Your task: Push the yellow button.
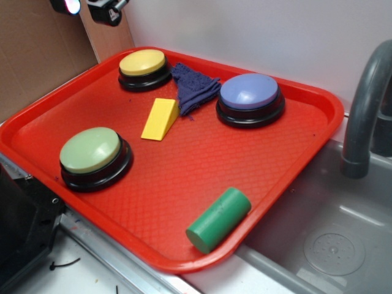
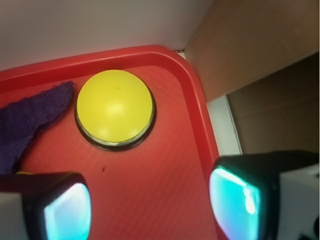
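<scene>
The yellow button (image 1: 143, 63) (image 2: 114, 108), a smooth yellow dome on a black round base, sits at the far left corner of the red tray (image 1: 184, 177). My gripper (image 1: 92, 6) hangs above the tray's left side, short of that corner, only its tips showing at the top edge of the exterior view. In the wrist view the gripper (image 2: 150, 205) is open, its two glowing pads wide apart with bare tray between them. The button lies ahead of the fingertips (image 2: 67, 212), apart from them.
A purple cloth (image 1: 193, 87) (image 2: 27, 120) lies right beside the yellow button. A yellow wedge block (image 1: 160, 119), a pale green button (image 1: 93, 156), a blue button (image 1: 250, 98) and a green cylinder (image 1: 218, 219) share the tray. Cardboard wall (image 1: 37, 49) stands left; a sink and faucet (image 1: 364, 110) are right.
</scene>
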You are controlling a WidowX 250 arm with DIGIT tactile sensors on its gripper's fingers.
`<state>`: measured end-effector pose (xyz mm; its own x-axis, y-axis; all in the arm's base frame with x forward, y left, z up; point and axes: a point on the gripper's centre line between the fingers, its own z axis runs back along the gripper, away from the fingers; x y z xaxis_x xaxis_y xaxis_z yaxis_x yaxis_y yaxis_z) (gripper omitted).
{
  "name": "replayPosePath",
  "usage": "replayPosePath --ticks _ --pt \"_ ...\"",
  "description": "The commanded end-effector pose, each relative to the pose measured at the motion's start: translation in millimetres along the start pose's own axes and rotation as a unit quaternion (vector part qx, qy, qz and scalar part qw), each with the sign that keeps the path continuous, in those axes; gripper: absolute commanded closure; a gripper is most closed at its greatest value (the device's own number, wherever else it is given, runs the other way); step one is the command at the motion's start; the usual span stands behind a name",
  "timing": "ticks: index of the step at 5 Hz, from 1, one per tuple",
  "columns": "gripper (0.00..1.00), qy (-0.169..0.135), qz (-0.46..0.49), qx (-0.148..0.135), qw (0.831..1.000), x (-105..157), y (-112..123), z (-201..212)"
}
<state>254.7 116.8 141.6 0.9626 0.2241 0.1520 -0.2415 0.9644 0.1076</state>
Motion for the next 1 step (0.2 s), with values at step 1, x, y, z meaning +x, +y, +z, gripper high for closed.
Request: replayPosePath --ticks 1 --pt "0.00 0.000 0.010 0.004 1.000 -5.9 7.0 36.2"
